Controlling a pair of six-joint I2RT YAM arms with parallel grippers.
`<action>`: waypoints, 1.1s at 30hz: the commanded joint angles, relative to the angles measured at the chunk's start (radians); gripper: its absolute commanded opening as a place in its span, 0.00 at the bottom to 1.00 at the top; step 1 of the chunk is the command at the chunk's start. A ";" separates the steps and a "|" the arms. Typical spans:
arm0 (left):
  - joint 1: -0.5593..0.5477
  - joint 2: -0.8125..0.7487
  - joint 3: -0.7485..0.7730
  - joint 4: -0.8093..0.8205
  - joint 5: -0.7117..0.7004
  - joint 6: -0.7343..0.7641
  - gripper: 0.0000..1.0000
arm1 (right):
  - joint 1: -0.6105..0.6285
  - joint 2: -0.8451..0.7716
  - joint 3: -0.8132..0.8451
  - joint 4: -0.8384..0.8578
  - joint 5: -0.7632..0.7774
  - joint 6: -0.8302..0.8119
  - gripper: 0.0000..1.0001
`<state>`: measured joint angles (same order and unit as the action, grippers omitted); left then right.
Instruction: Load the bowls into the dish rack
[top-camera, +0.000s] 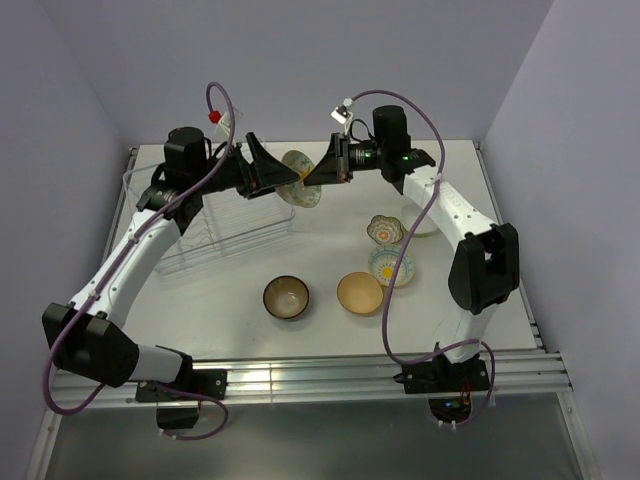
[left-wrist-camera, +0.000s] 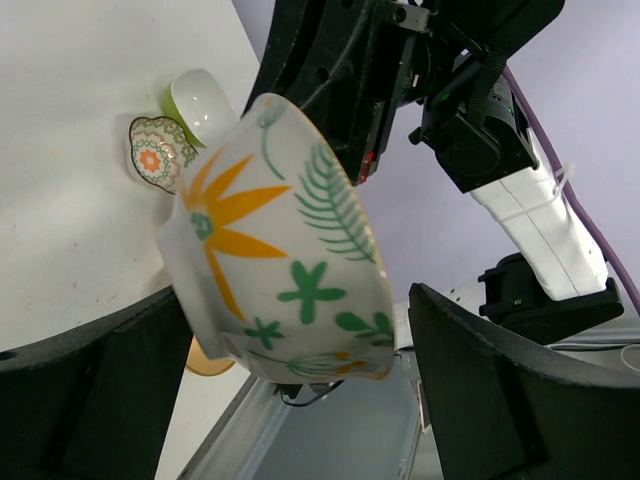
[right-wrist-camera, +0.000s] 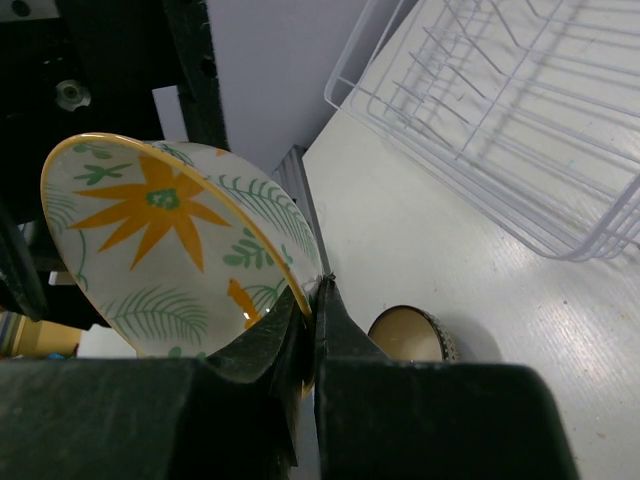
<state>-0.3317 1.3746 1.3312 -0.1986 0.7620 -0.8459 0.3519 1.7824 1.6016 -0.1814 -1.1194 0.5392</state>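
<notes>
The white bowl with orange flowers (top-camera: 300, 182) hangs tilted in the air just right of the dish rack (top-camera: 210, 225). My right gripper (top-camera: 320, 170) is shut on its rim (right-wrist-camera: 318, 292); the bowl's inside (right-wrist-camera: 165, 235) faces that camera. My left gripper (top-camera: 283, 172) is open, its fingers (left-wrist-camera: 500, 390) standing either side of the bowl (left-wrist-camera: 280, 250) with a gap on the right side. On the table lie the dark brown bowl (top-camera: 286, 297), tan-orange bowl (top-camera: 360, 293), blue-green patterned bowl (top-camera: 391, 267), scalloped bowl (top-camera: 384, 231) and lime-green bowl (top-camera: 422, 225), the last partly hidden by the right arm.
The wire rack (right-wrist-camera: 500, 110) shows no bowls in it and stands at the table's left, by the wall. The dark brown bowl (right-wrist-camera: 410, 335) lies below the right gripper. The scalloped bowl (left-wrist-camera: 152, 152) and lime-green bowl (left-wrist-camera: 200, 103) lie side by side.
</notes>
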 joint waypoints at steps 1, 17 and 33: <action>-0.004 -0.049 -0.004 0.050 -0.006 -0.028 0.90 | 0.004 -0.072 -0.006 0.057 0.027 0.018 0.00; -0.004 -0.069 -0.020 0.022 0.011 -0.015 0.70 | 0.004 -0.061 -0.003 0.017 0.067 -0.001 0.00; 0.005 -0.078 -0.063 0.041 0.016 -0.018 0.00 | 0.019 -0.031 0.014 -0.049 0.073 -0.045 0.11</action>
<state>-0.3286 1.3449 1.2770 -0.1986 0.7399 -0.8597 0.3637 1.7763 1.5944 -0.2310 -1.0630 0.5030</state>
